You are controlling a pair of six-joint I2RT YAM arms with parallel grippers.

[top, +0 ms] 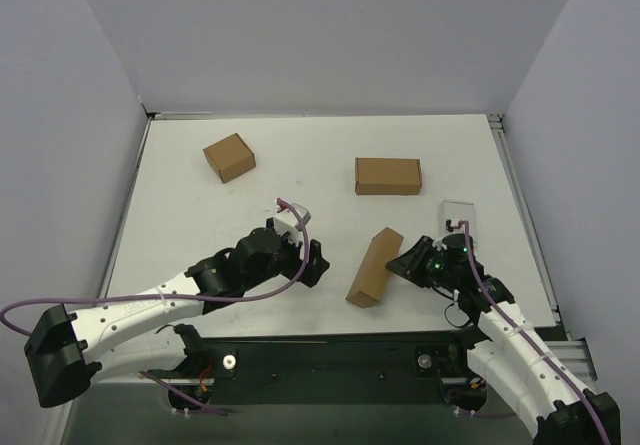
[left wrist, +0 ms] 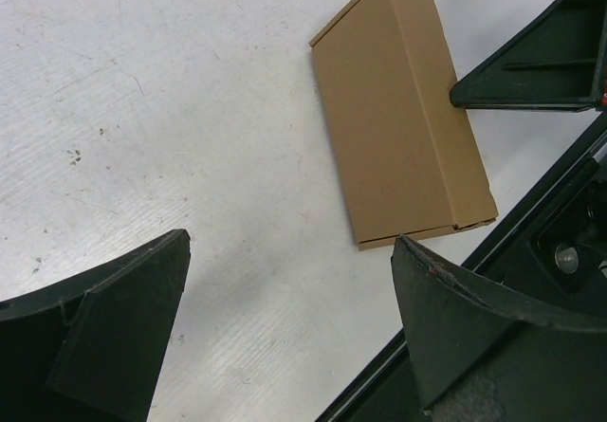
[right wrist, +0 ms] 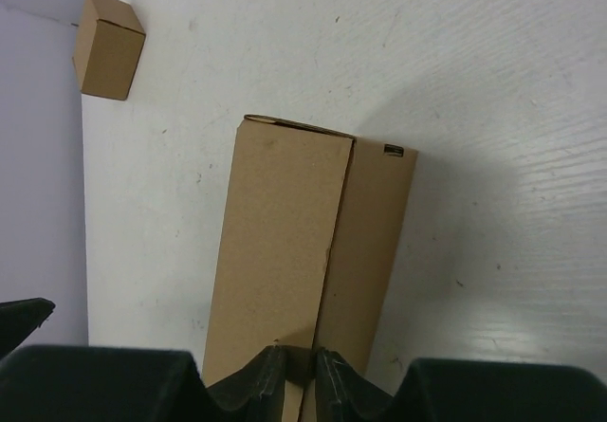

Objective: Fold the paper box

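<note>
From above: finding the paper box (top: 375, 267) lying aslant, looking already closed into an oblong, just ahead of the right gripper (top: 408, 263) and touching its fingertips. Noting the left gripper (top: 315, 263) hanging on the box's other side, near but apart. Leaving aside the squarish carton (top: 229, 157) far beyond the left gripper.

Through the left wrist: seeing the left gripper (left wrist: 289, 251) spread wide and holding nothing, with the paper box (left wrist: 403, 119) lying ahead, toward its right finger, untouched.

Through the right wrist: seeing the right gripper (right wrist: 297, 373) pressed nearly together, pinching a thin cardboard edge midway along the paper box's long side, beside the long seam.

Judging the step as seating a last flap: gripping only that edge, easing along the crease rather than across it, keeping the open left gripper still and apart on the opposite side, and guarding against the light box sliding or twisting.
</note>
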